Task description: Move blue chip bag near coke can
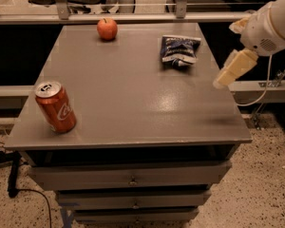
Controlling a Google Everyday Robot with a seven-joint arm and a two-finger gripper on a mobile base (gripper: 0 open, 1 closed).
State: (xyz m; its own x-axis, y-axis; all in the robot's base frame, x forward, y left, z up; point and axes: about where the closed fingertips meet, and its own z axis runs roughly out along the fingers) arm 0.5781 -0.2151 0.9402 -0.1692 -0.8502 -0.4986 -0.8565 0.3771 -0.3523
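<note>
The blue chip bag point(179, 50) lies crumpled on the far right part of the grey table top point(133, 94). The coke can point(55, 107) stands slightly tilted near the front left corner, far from the bag. My gripper point(232, 70) hangs from the white arm point(270, 23) at the right, above the table's right edge. It is to the right of the bag and a little nearer the front, not touching it and holding nothing that I can see.
A red-orange apple point(107, 29) sits at the far edge, left of the bag. The table has drawers point(133, 179) below its front. A metal rail point(133, 17) runs behind it. A cable point(261, 94) hangs at the right, speckled floor around.
</note>
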